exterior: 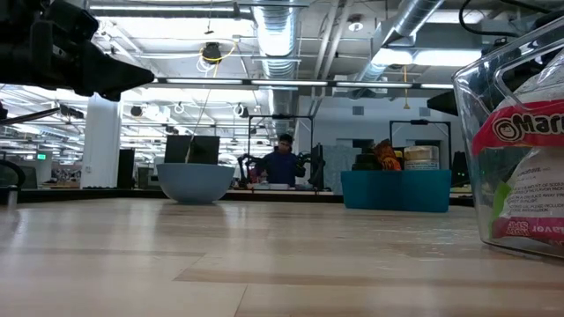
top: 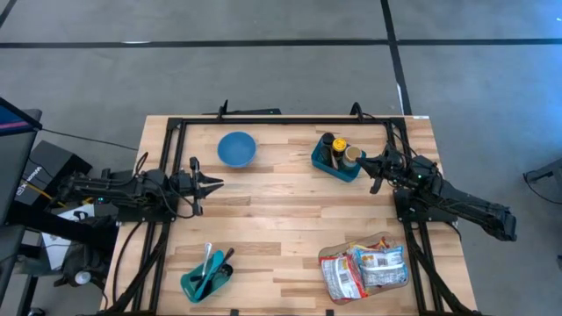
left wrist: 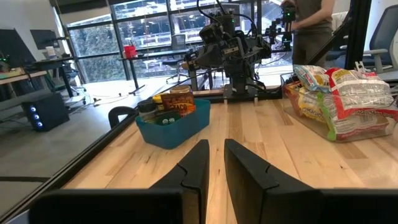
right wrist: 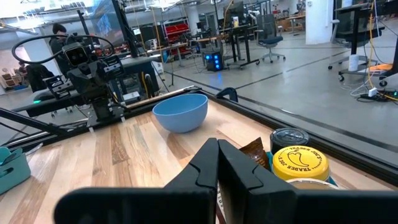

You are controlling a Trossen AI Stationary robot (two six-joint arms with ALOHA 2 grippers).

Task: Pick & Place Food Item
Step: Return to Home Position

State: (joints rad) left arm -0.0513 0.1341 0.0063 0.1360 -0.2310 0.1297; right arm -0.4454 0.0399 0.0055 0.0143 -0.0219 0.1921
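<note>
Red-and-white crinkly noodle packs (top: 364, 270) lie heaped in the clear plastic bin (exterior: 504, 88) at the near right corner of the light wooden table (top: 272, 224). Neither gripper touches them.

You have the right gripper (top: 369, 165) well apart from the packs, farther back along the same right side. Its tip is at the edge of the teal rectangular bin (exterior: 397, 189), which holds jars and bottles (top: 351, 155). Its fingers (right wrist: 208, 165) are pressed together with nothing between them.

Left gripper (top: 211, 183) sits at the left edge, about mid-depth, pointing inward across the table and well apart from the packs. Its fingers (left wrist: 196, 165) stand a narrow slit apart with bare wood showing through; it grips nothing.

Round blue bowl (top: 236, 148) stands toward the far edge, nearer the left arm's side.

Small green bin (top: 195, 285) at the near edge, left of centre, holds spoons (top: 209, 259) leaning handles-up.

Low view: a person in dark clothing (exterior: 282, 165) is in the room beyond the table.
</note>
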